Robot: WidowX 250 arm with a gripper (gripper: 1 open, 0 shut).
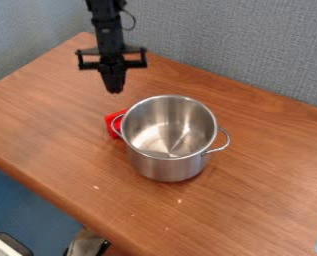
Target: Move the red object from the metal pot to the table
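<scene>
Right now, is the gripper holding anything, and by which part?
Nothing visible: the gripper is shut above the table, nothing hanging from it; the red object lies beside the metal pot.

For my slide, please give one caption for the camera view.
Shut pincer hangs over the table; red object lies beside the metal pot, not in it.

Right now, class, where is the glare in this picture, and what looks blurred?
Camera view: even, soft light; glare sits inside the metal pot, on its shiny wall; the dark gripper shows little detail; the clutter at the bottom-left corner is blurred.
</scene>
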